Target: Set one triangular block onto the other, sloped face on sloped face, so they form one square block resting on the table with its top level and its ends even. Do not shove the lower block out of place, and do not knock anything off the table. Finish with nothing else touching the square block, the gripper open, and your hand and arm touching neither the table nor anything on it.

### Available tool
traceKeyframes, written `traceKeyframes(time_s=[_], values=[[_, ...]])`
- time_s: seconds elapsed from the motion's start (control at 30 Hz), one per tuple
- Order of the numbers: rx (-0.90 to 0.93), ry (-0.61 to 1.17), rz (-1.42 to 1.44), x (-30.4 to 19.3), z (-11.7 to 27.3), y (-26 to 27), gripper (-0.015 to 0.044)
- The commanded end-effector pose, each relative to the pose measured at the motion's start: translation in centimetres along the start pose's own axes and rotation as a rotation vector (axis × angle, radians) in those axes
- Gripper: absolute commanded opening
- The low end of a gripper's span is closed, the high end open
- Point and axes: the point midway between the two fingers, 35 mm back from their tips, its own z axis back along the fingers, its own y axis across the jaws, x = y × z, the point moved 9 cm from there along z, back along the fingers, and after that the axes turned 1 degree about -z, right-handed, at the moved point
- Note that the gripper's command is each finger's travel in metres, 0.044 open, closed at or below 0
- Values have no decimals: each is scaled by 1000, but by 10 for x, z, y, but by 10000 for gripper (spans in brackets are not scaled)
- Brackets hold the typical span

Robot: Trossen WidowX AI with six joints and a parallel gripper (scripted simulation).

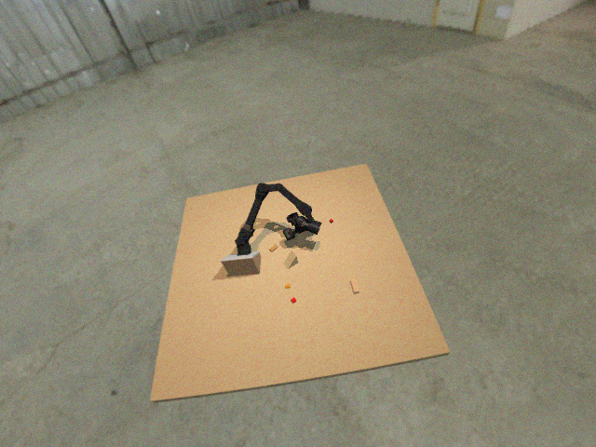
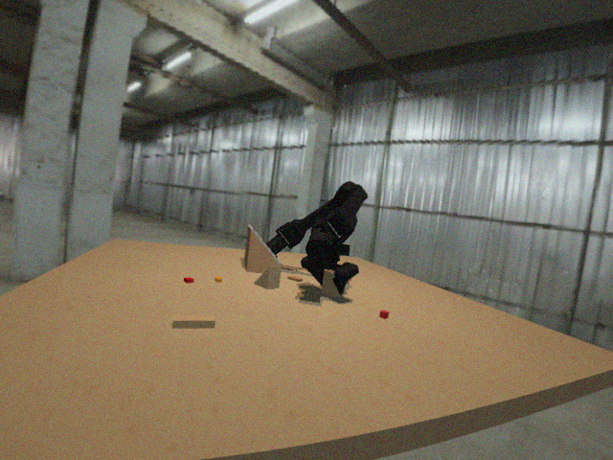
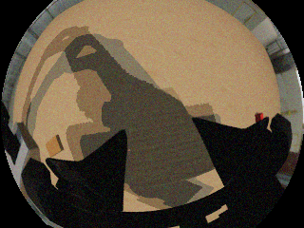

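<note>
Tan triangular block [image 2: 330, 285] [image 3: 163, 142] on table [image 1: 289, 346] [image 2: 297, 386] [image 3: 190, 47], between the gripper's [image 1: 301, 236] [image 2: 331, 287] [image 3: 160, 124] fingers. Fingers spread, one each side; can't tell if either touches. Second triangular block [image 1: 291, 260] [image 2: 270, 278] stands apart, towards the wedge-shaped base [image 1: 243, 265] [image 2: 256, 255]. Not stacked. Small tan piece [image 1: 273, 248] [image 2: 295, 278] [image 3: 54, 145] between base and gripper. Further out: one red cube [image 1: 331, 221] [image 2: 384, 314] [image 3: 258, 117] beyond the gripper, another red cube [image 1: 293, 300] [image 2: 188, 280] near an orange piece [image 1: 287, 286] [image 2: 217, 279], long tan strip [image 1: 355, 286] [image 2: 193, 324] well apart.
</note>
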Motion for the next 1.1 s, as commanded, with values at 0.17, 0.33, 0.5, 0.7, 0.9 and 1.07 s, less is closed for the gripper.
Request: traceKeyframes(time_s=[0.17,0.33,0.5,0.7,0.9,1.07], values=[[-1,-3,-6,0,-1,1,184],[-1,-3,-6,0,-1,1,111],[1,-2,-2,1,2,1,0],[3,99,-8,16,3,1,0],[1,261,-9,41,4,1,0],[-1,396,-10,62,2,1,0]])
